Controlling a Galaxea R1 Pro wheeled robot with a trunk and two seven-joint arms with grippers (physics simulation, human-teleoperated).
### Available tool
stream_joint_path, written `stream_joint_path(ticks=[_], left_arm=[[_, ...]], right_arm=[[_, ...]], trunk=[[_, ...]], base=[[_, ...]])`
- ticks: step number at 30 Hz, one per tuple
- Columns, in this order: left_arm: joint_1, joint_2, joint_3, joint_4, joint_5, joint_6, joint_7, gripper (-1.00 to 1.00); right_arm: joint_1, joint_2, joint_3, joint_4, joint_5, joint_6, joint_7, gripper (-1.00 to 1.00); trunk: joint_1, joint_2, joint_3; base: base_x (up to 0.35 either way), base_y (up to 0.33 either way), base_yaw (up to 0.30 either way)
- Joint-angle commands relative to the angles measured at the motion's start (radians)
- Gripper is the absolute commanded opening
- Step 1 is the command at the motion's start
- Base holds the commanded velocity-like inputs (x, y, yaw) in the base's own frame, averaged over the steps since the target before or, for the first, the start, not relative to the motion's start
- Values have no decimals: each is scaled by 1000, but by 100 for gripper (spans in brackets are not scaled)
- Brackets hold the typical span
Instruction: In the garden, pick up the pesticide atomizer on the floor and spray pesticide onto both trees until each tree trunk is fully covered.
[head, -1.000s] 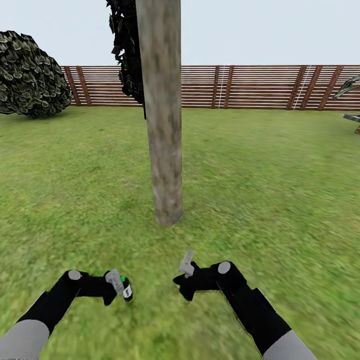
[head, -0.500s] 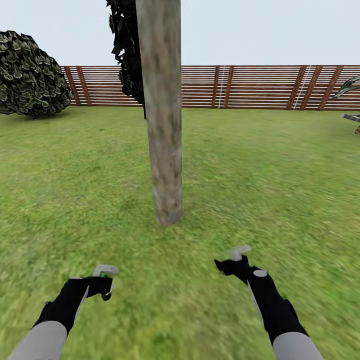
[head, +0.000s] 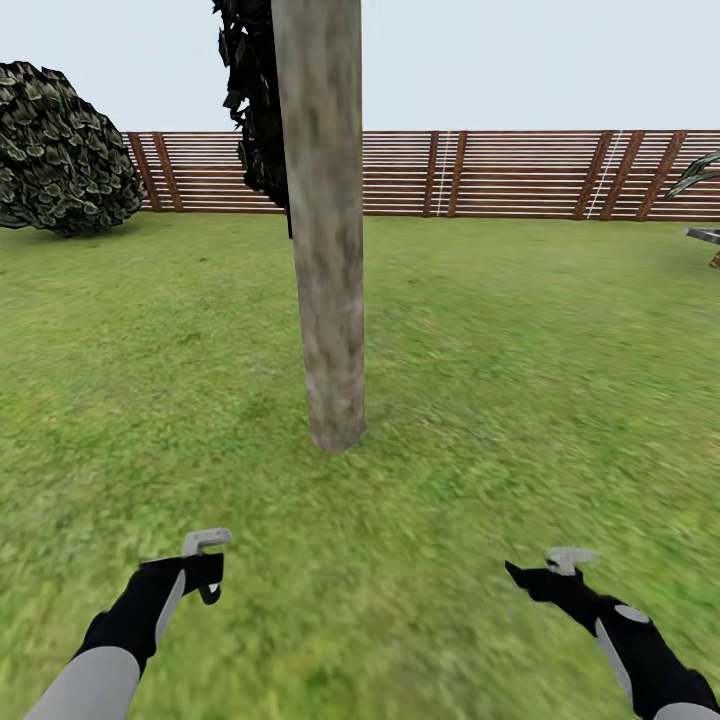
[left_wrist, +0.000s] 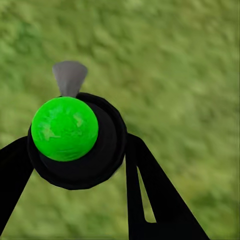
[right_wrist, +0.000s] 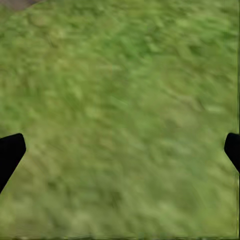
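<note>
One tree trunk (head: 325, 250), grey-brown and blotchy, stands on the lawn straight ahead, with dark foliage (head: 250, 100) behind its top. My left gripper (head: 207, 578) is low at the near left, shut on the pesticide atomizer (head: 207, 545); the gripper's own grey mount sticks out above the fingers. In the left wrist view the black atomizer (left_wrist: 100, 155) with its green spot sits between the two black fingers (left_wrist: 150, 190). My right gripper (head: 532, 578) hovers over grass at the near right, well short of the trunk. Its fingers (right_wrist: 10, 152) stand wide apart around bare grass.
A brown slatted fence (head: 500, 175) closes the lawn at the back. A round dark bush (head: 60, 150) stands at the far left. Palm fronds (head: 700, 175) poke in at the right edge. Open grass (head: 520, 380) surrounds the trunk.
Both arms have swung outward and back toward me; the right one has gone far right. The left wrist has turned, so the gripper's own grey mount now stands above the fingers.
</note>
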Motion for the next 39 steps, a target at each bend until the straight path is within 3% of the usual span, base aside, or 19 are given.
stream_joint_path(ticks=[1, 4, 7, 17, 34, 39], left_arm=[[-1, -1, 1, -2, -11, 5, -9, -100], [-1, -2, -22, -2, -10, 5, -9, -100], [-1, -12, -35, -2, -10, 6, -9, -100], [-2, -19, -40, -3, -8, 6, -9, -100], [-2, -18, -42, -1, -12, 11, -4, -100], [-2, -18, -41, -1, -12, 65, -5, -100]], right_arm=[[-1, -18, -28, 9, 10, 4, 33, 100], [0, -35, -70, 15, 11, 3, 54, 100], [0, -41, -87, 19, 12, 2, 59, 100], [0, -43, -91, 24, 12, 0, 60, 100], [0, -42, -90, 27, 12, 1, 61, 100], [0, -38, -90, 28, 12, 1, 61, 100]], trunk=[[0, 0, -1], [0, 0, -1], [0, 0, -1], [0, 0, -1], [0, 0, -1], [0, 0, -1]], base=[[0, 0, 0], [0, 0, 0], [47, 0, 0], [294, 0, -26], [254, 177, -281], [243, 214, -292]])
